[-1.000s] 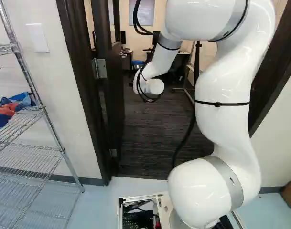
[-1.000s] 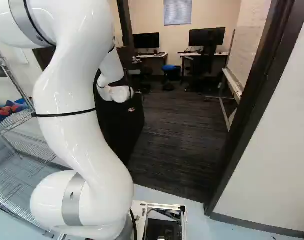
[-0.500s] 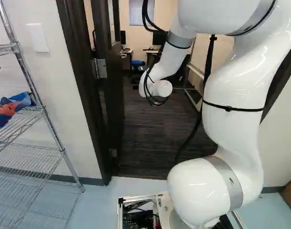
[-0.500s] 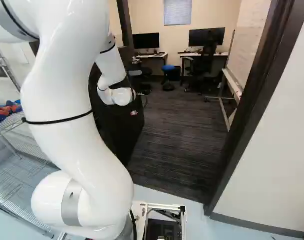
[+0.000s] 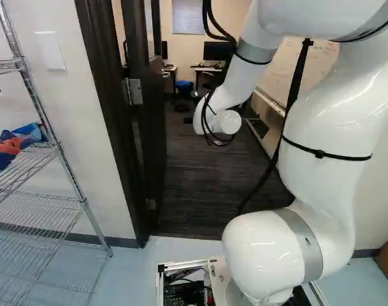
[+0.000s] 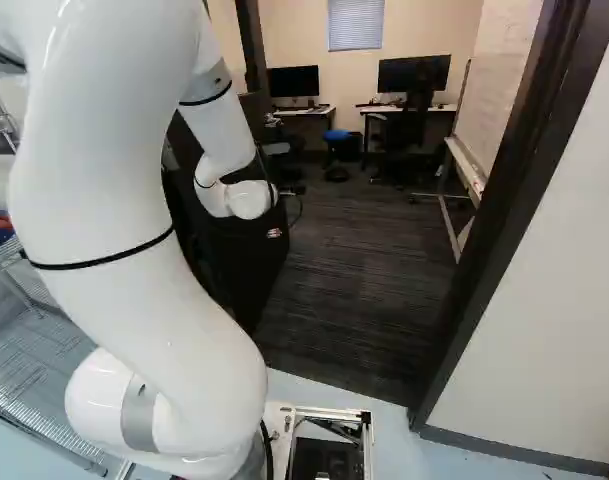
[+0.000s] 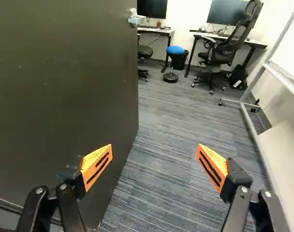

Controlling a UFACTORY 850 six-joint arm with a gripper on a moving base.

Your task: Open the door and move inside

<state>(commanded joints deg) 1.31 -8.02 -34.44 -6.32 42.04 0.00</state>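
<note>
Striped grey carpet [image 7: 166, 164] ran ahead under the fingers [image 7: 96, 166], which stood released, their orange pads spread well apart. Just beside one finger rose the dark face of the door [image 7: 64, 87]; whether the two touched I couldn't tell. It stood swung inward, the doorway open, and its free edge showed between the fingers, with a silver handle [image 7: 137, 20] farther up it.

Behind the fingers, the white arm [image 5: 318, 127] curved up from its joint, black cables [image 5: 213, 127] looped about its wrist. At the left of the left base view, a hinge [image 5: 135, 91] joined the door to its dark frame [image 5: 109, 127].

Farther into the room stood a blue-topped stool [image 7: 175, 50] with a black bin [image 7: 179, 62] just beside it. Past the door's edge, one bench [image 7: 156, 31] carried a monitor [image 7: 152, 7]; another bench [image 7: 253, 43] carried a second monitor [image 7: 226, 11], and a black mesh-backed chair [image 7: 238, 36] was drawn near that one. A whiteboard [image 6: 499, 85] on a wheeled stand [image 6: 449, 225] stood on the side across from the door, and a blind [image 6: 355, 25] hung on the far wall.

Outside, a wire rack [image 5: 37, 207] stood near the pale wall [image 5: 85, 153] on light blue floor [image 5: 131, 271], with blue and orange cloth [image 5: 12, 145] piled on one shelf.
</note>
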